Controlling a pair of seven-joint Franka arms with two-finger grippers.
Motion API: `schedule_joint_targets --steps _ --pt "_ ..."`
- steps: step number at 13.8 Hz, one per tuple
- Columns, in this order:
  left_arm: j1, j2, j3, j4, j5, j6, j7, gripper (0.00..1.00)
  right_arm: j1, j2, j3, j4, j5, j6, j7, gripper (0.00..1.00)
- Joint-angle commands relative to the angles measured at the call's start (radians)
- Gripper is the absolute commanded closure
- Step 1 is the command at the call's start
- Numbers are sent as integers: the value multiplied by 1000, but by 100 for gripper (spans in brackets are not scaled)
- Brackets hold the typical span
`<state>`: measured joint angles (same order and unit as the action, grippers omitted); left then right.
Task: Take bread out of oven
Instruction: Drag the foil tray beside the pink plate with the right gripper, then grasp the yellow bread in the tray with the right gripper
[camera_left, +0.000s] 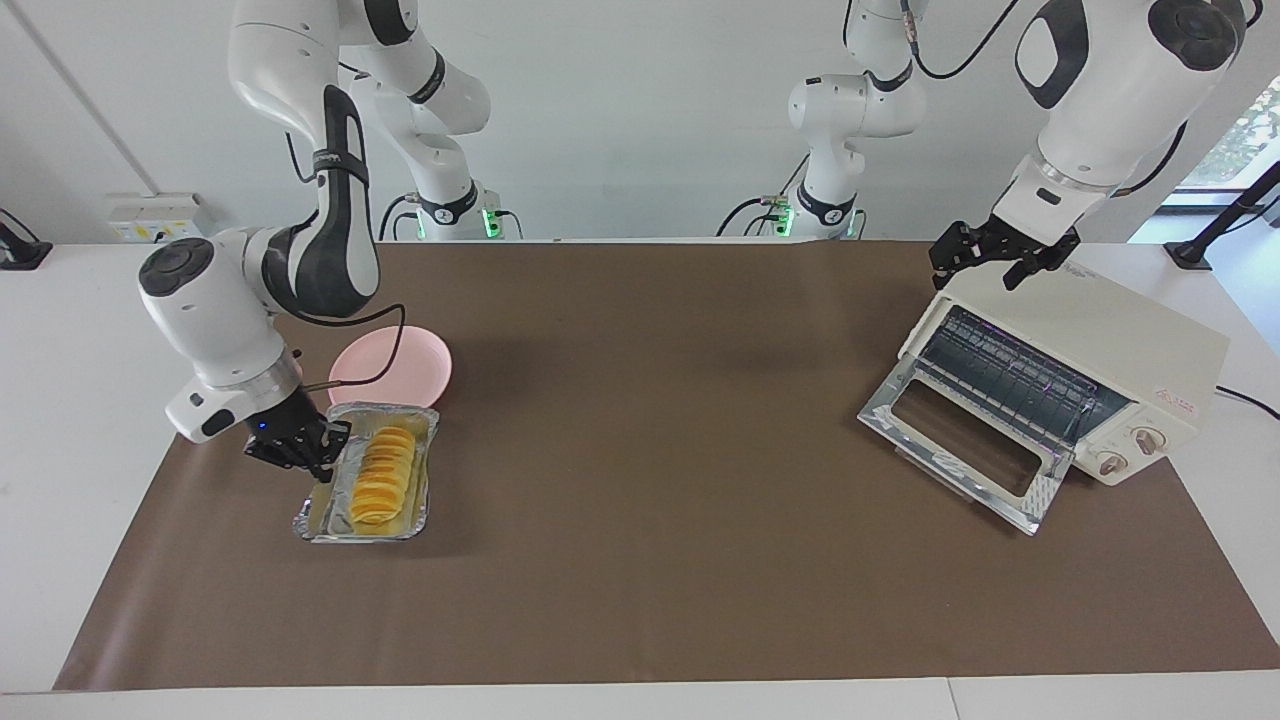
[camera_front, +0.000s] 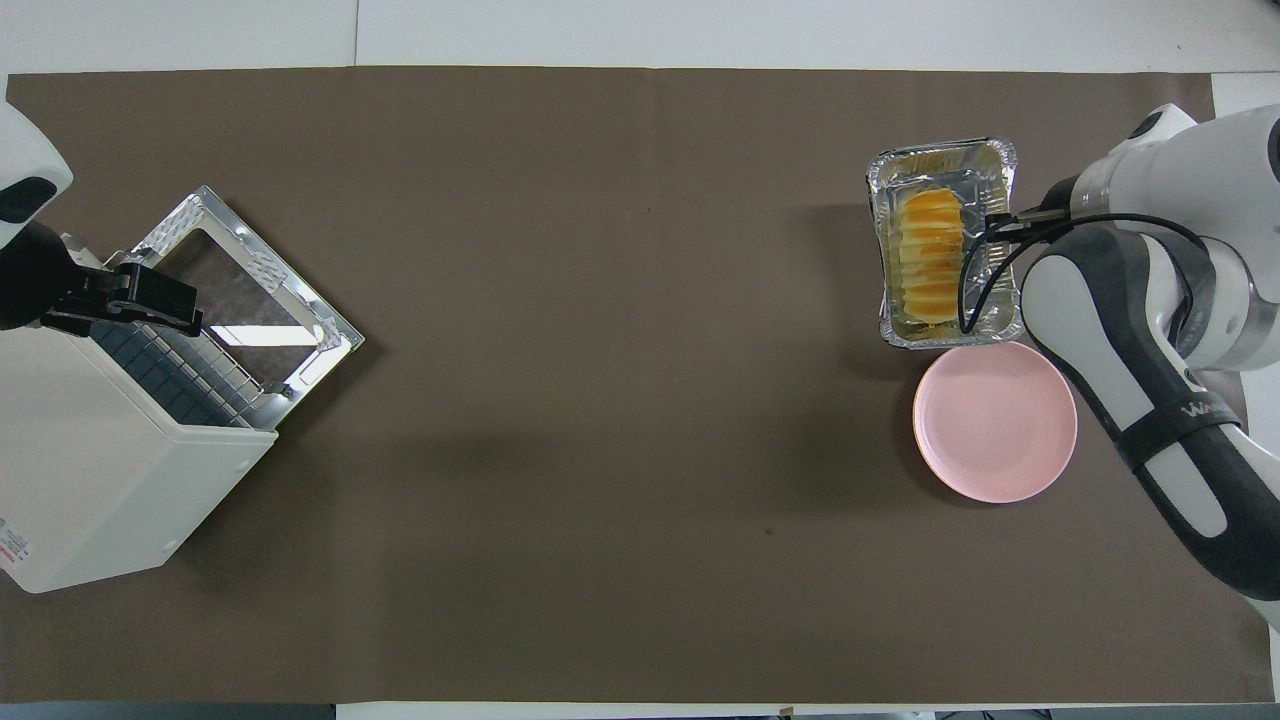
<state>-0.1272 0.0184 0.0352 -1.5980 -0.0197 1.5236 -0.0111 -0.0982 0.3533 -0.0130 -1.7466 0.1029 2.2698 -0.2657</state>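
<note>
The bread (camera_left: 383, 478) is a golden ridged loaf lying in a crinkled foil tray (camera_left: 427, 470) held above the brown mat at the right arm's end of the table. It also shows in the overhead view (camera_front: 928, 255). My right gripper (camera_left: 325, 455) is at the tray's long rim, shut on it, beside the bread. The cream oven (camera_left: 1100, 340) stands at the left arm's end with its glass door (camera_left: 960, 450) folded down open and its wire rack bare. My left gripper (camera_left: 985, 262) hovers open over the oven's top front corner, holding nothing.
A pink plate (camera_left: 400, 365) sits beside the foil tray, nearer to the robots, with nothing on it. The right arm's cable hangs over the tray. The brown mat (camera_left: 650, 420) stretches between the tray and the oven.
</note>
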Motion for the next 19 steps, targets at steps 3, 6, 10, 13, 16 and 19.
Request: schedule_joint_targets --steps 3,6,10,13,16,19 --pt "12 -28 -9 -34 1 21 10 0 -44 16 14 -8 41 -9 -124 100" --pt "12 -28 -9 -34 1 21 10 0 -47 15 14 -30 43 -7 -125 100" --pt "12 -28 -9 -34 1 21 10 0 -46 12 14 -40 44 -3 -125 100" --pt "12 -28 -9 -34 1 21 10 0 -46 13 14 -40 43 8 -124 100" --pt "12 -28 -8 -34 1 20 10 0 -44 13 13 -40 43 8 -122 29" --pt "12 -28 -9 -34 1 21 10 0 -37 15 13 -33 43 14 -115 0"
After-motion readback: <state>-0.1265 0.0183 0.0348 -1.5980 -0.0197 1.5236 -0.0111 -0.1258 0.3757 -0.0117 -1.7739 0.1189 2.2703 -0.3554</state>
